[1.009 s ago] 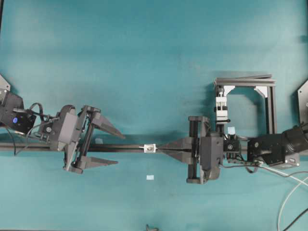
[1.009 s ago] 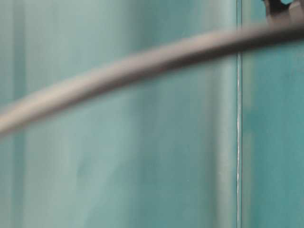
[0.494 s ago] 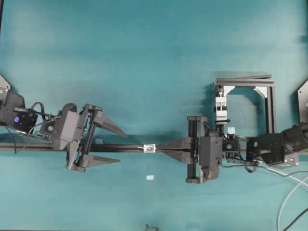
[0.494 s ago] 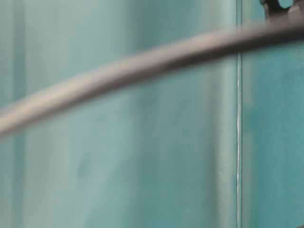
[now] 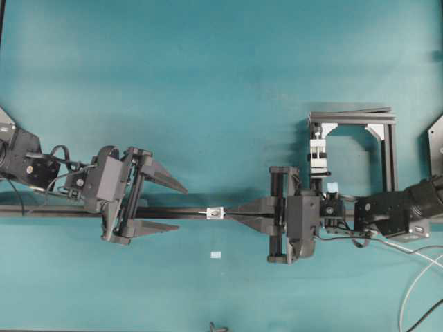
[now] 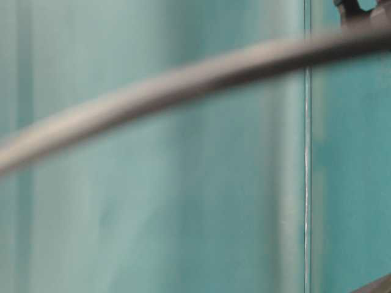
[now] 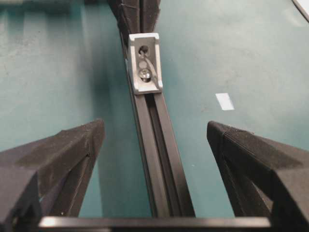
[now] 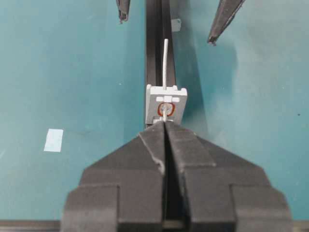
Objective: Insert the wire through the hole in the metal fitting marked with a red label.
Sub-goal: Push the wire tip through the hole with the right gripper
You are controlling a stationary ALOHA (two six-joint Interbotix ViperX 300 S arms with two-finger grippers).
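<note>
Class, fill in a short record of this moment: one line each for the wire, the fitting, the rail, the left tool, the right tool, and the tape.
wire: passes through the fitting's red-ringed hole; free end sticks out beyond
metal fitting: small, silvery, sits on the rail
rail: long, black, runs between both tools
left tool: open, fingers either side of the rail, apart from the fitting
right tool: shut on the wire, tips at the fitting
tape square: pale, lies on the table near the fitting

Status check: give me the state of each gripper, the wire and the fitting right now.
Left gripper: open, fingers either side of the black rail.
Right gripper: shut on the wire.
Wire: through the fitting's red-ringed hole, tip sticking out the far side.
Fitting: upright on the rail.
</note>
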